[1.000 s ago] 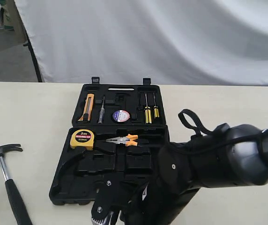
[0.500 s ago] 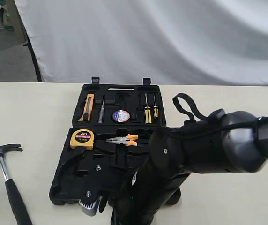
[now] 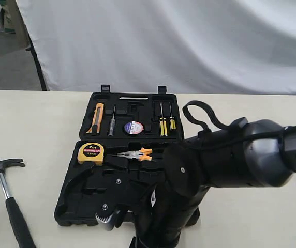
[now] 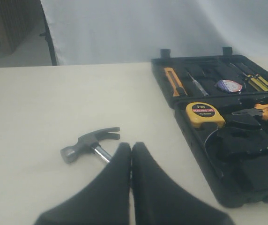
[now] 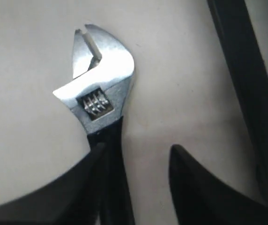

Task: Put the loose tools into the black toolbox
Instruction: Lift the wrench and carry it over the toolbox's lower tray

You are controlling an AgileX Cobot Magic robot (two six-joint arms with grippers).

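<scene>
White draped backdrop, beige table, perhaps grey floor

Glossy black arm; looped cable; black tapered left pincer

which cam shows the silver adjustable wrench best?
Right wrist view: the silver adjustable wrench is close up, head and worm screw sharp. Exterior view catches none of it. Left wrist view shows none of it.

The wrench beside the black right gripper has a silver head and a black handle. Beyond the black left gripper, the hammer head is grey steel, the toolbox black, the tape measure yellow.
</scene>
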